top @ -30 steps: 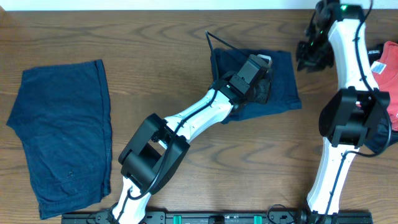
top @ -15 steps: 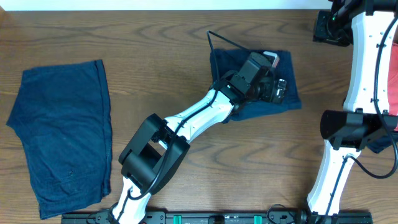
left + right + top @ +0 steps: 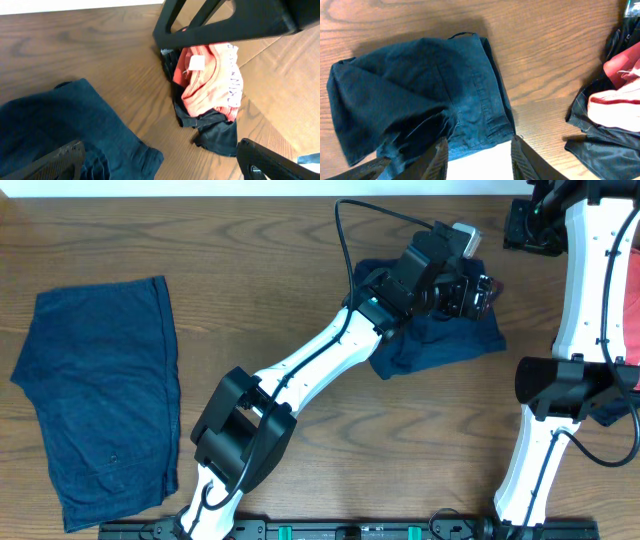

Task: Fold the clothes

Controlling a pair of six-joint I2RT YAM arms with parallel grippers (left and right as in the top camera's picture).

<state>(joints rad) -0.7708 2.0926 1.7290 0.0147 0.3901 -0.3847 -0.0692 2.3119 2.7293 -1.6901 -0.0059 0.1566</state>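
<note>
**Left jaws wide apart above the crumpled navy garment; right jaws partly apart and away from it**

The left gripper (image 3: pixel 160 152) holds nothing. The crumpled navy garment (image 3: pixel 440 345) lies on the table (image 3: pixel 300 240) below it, more toward one finger than centred in the gap. The right gripper (image 3: pixel 480 150) is empty too and stands well apart from that cloth, near the far right corner. A second navy garment (image 3: pixel 100 400) lies flat at the left. A red-and-black pile (image 3: pixel 210 85) sits just beyond the crumpled one.

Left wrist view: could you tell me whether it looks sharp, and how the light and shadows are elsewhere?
Left wrist: red garment in focus, a black bar blocks the top. Right wrist: soft shadow on the table beyond the navy garment. Overhead: even light, no glare.
</note>
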